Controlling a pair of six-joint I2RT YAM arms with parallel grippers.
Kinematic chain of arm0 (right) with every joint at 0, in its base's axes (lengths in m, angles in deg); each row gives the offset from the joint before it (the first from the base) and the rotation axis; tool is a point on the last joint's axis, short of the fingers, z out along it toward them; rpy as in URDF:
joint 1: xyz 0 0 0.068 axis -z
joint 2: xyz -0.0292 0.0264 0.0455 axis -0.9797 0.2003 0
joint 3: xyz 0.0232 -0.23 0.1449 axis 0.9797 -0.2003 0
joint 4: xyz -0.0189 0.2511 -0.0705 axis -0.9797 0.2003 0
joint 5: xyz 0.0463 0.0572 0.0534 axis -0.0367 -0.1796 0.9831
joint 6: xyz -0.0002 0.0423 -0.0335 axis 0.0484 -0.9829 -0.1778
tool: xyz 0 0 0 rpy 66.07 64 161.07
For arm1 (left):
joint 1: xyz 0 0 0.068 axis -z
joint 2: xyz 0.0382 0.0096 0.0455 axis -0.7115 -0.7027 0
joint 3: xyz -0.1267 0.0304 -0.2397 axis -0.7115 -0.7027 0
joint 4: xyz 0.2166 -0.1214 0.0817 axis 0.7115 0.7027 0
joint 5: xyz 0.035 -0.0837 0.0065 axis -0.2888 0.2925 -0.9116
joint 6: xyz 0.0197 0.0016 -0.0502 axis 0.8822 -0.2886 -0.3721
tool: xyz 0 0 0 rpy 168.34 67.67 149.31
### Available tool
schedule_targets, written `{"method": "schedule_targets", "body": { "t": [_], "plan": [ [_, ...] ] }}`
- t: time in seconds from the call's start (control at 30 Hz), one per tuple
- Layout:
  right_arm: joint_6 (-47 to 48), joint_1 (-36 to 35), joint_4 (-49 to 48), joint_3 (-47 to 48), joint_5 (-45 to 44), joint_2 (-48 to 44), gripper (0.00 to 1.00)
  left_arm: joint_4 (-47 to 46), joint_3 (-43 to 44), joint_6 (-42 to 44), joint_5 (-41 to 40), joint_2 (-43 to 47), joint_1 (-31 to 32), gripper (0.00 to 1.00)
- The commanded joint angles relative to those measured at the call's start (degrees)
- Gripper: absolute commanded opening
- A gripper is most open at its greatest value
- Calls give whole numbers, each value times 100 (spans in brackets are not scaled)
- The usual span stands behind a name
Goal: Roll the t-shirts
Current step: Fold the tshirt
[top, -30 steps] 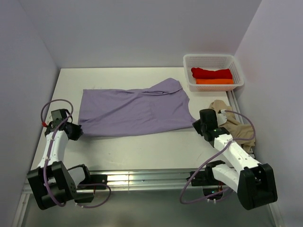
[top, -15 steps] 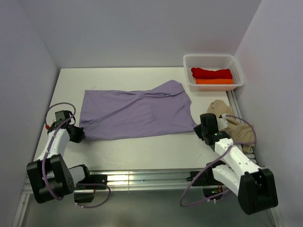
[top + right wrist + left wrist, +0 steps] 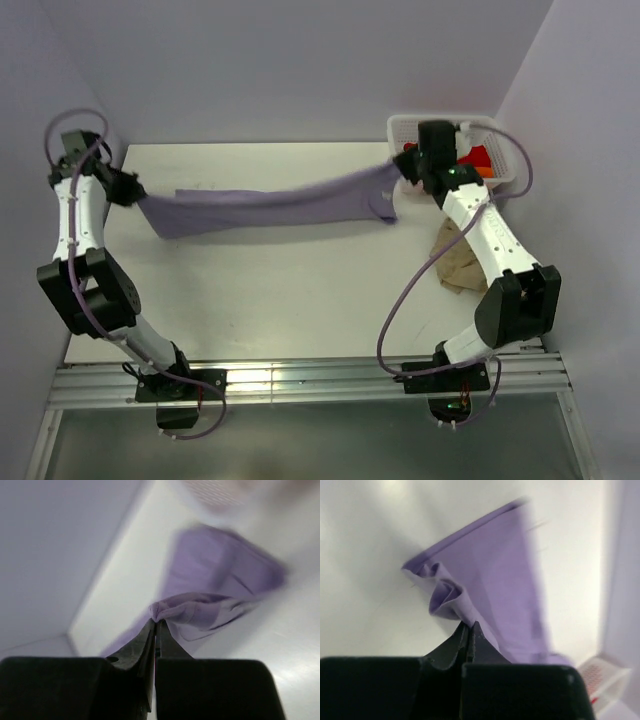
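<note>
Both arms have swung up and back: my left tool [image 3: 133, 192] and right tool [image 3: 403, 172], pinched tight on opposite ends of the lavender t-shirt [image 3: 270, 207], stretch it left-to-right above the worktop's [image 3: 300, 290] far half.

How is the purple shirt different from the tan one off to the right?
The soft lavender cloth t-shirt is stretched long between two shut jaws, one pinching each end; the soft beige-tan cloth t-shirt lies untouched. The lavender one is pulled taut over the white table; the beige-tan one sits crumpled in a heap on it. Both are plain, unrolled shirts.
</note>
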Motion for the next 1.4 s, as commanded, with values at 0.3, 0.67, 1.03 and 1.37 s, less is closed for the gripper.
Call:
{"method": "schedule_targets", "body": {
  "t": [0.3,0.67,1.03,1.37],
  "plan": [
    [-21,237,-1297,-2053,558,-672,0,-983,-2643,353,173,1434,-337,0],
    [366,246,-966,-2338,190,-1155,0,-643,-2633,573,-188,1724,-390,0],
    [637,255,27,312,250,-664,0,1035,827,792,357,600,-460,0],
    [744,254,187,923,488,-1612,0,1661,2290,854,1121,1319,-811,0]
  ]
}}
